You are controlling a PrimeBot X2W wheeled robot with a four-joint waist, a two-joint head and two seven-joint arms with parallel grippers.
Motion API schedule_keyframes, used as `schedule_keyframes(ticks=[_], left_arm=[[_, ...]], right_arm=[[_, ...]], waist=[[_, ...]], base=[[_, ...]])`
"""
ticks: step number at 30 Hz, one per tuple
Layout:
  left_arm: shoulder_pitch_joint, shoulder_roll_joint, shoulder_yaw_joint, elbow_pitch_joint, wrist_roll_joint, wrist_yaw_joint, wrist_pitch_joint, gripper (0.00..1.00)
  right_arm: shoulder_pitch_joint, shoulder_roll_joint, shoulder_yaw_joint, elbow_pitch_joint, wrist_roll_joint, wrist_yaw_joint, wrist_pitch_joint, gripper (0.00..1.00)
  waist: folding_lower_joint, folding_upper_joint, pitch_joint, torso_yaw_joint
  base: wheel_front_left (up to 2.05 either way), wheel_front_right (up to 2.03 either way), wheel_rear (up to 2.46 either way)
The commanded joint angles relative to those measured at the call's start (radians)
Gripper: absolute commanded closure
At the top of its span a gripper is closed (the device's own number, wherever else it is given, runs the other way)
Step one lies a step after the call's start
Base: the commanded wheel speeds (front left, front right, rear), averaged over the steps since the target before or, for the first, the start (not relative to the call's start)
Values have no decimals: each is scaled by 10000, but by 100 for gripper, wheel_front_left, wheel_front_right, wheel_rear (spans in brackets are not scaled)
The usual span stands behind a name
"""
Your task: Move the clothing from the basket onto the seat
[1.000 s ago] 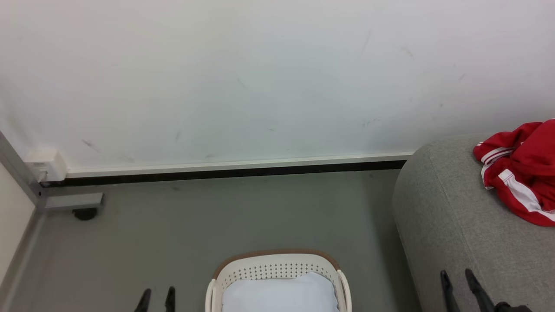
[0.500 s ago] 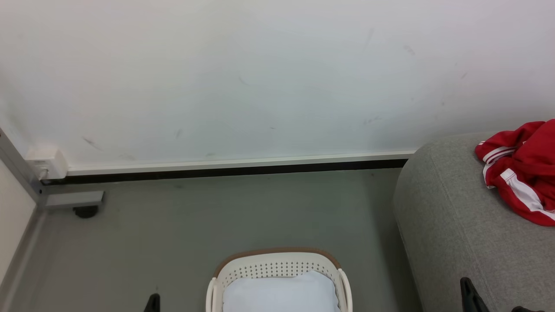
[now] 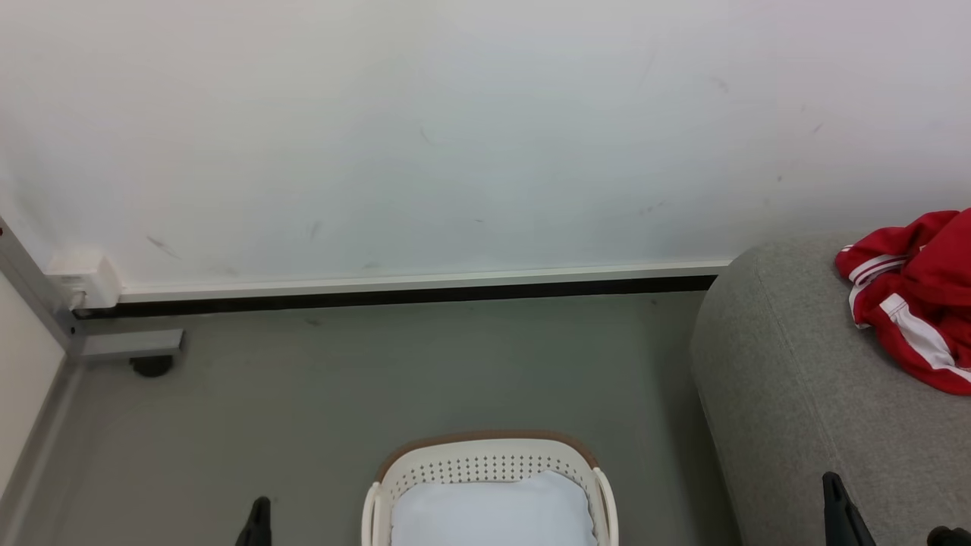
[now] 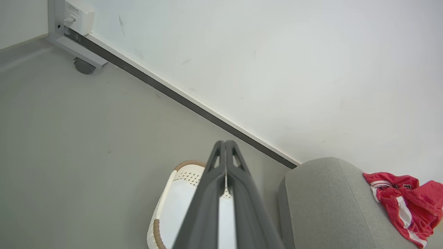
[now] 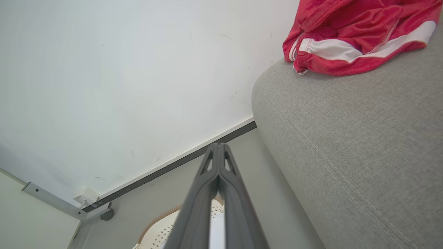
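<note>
Red clothing (image 3: 918, 296) heaped on grey seat (image 3: 796, 394), basket (image 3: 485, 462) showing white pad (image 3: 493, 516): transfer likely done. My left claw (image 4: 225, 143), right claw (image 5: 218, 146) pressed together, empty: nothing to carry.

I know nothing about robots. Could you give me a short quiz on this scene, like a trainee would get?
1. True or false: the red clothing lies on the grey seat.
2. What lies in the basket? A) red shorts B) a white pad C) a shoe
3. Fill in: the left gripper and the right gripper each have their two fingers pressed ___.
Key: 1 true; 2 B; 3 shut.
</note>
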Motion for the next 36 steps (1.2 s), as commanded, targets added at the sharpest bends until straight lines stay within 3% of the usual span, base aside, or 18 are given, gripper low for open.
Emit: schedule_keyframes(ticks=[1,36], left_arm=[[-263,26,91,-170,-390,-64,67,100],[-898,-119,703,-281,-4617,-367,1231,100]], right_arm=[[-293,-85,-72,-187,365,-5,63,100],[-710,-125,-489,-554,4747,-11,1229,100]], waist=[[0,0,5,4],[0,0,178,127]], base=[[0,0,0],[0,0,0]])
